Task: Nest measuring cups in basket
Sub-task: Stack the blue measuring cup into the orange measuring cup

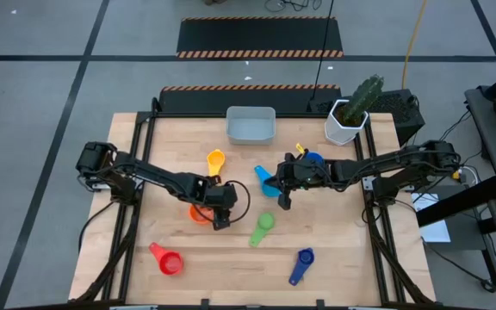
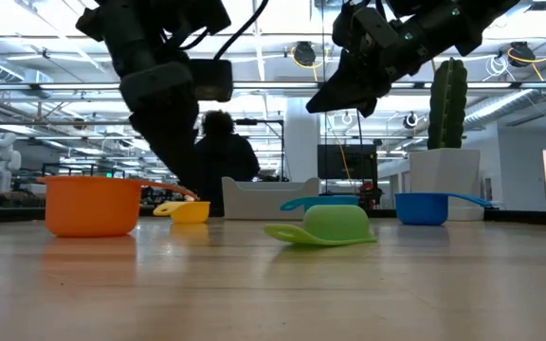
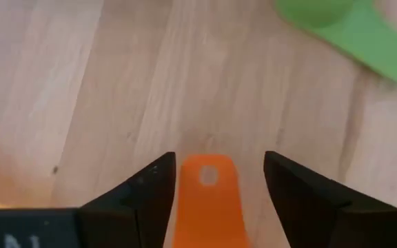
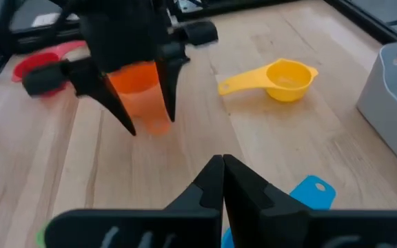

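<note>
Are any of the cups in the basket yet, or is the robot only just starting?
Only just starting. The basket looks empty, with no cup inside. The left gripper is open around the orange cup's handle. The right gripper is shut above the table, holding nothing. The yellow, red, green and blue cups all lie loose on the table.

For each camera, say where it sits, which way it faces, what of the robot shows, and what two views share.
High: overhead, straight down; both arms, basket.
Low: table height, level across; both arms from below, green cup.
Left wrist: down past left gripper, fingers open astride orange cup handle.
Right wrist: past shut right gripper toward left arm.
Shared: both wrist views show the orange cup.
</note>
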You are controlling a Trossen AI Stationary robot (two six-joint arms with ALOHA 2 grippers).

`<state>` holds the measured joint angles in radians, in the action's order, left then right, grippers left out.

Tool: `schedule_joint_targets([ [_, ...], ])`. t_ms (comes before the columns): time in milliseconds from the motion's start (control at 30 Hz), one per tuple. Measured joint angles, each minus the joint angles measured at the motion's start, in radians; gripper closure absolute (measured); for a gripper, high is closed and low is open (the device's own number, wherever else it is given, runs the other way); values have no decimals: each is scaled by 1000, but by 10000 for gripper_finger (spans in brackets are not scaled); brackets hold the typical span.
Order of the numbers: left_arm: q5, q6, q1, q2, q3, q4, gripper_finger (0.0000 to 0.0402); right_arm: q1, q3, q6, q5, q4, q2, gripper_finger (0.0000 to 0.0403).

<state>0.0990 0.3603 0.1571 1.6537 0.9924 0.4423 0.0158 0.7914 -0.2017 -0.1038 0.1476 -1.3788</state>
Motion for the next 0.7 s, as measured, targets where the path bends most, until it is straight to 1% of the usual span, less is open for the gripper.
schedule_joint_targets([
  [67, 3, 0, 2, -13, 4, -10, 174, 0, 0, -18, -18, -14, 1, 403],
  [100, 4, 0, 2, -23, 9, -1, 173, 0, 0, -26, -45, -28, 8, 403],
  [200, 14, -21, 2, -65, 27, 21, 173, 10, 1, -53, -167, -89, 40, 403],
  [333, 81, -48, 12, -142, 29, 57, 172, 41, 0, -127, -359, -281, 114, 403],
  [400, 128, -63, 24, -183, 29, 94, 172, 61, 0, -194, -448, -389, 150, 402],
  [467, 180, -78, 37, -220, 28, 111, 172, 79, 0, -282, -515, -507, 176, 398],
  [567, 257, -95, 58, -262, 12, 143, 172, 101, 0, -418, -570, -634, 183, 381],
  [700, 295, -109, 76, -306, -32, 147, 172, 118, 0, -580, -571, -781, 170, 341],
])
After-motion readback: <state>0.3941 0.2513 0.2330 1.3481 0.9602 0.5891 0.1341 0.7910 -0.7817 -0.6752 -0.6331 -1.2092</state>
